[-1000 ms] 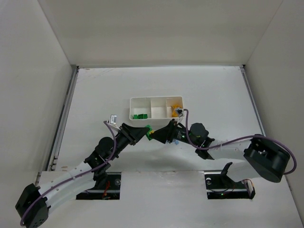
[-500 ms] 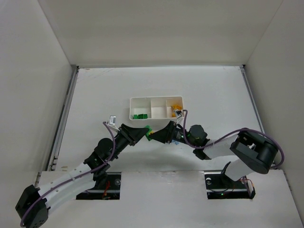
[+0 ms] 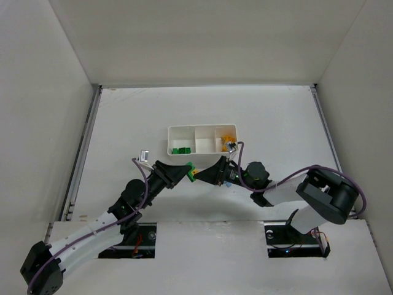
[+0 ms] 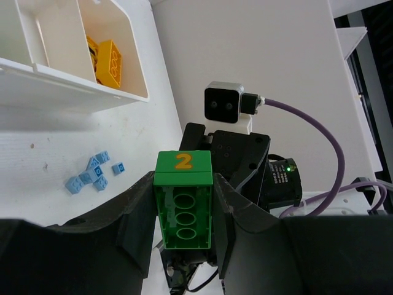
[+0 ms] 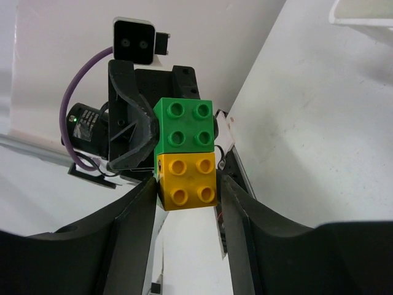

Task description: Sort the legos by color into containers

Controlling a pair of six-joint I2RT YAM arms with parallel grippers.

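The tray (image 3: 202,127) is partly filled; the left gripper (image 4: 184,187) clamps the green brick (image 4: 183,212), the right gripper (image 5: 187,184) is closing on the joined yellow brick (image 5: 186,178), and blue bits (image 4: 92,176) lie unsorted on the bench (image 4: 37,147).

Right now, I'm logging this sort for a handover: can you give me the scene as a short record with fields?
left gripper: shut on green brick
right gripper: closing on yellow brick, which is joined to the green brick
pair location: between both grippers, on the near side of the tray
left compartment: green bricks
middle compartment: nothing visible
right compartment: yellow bricks
loose: light blue pieces on the table, outside the tray
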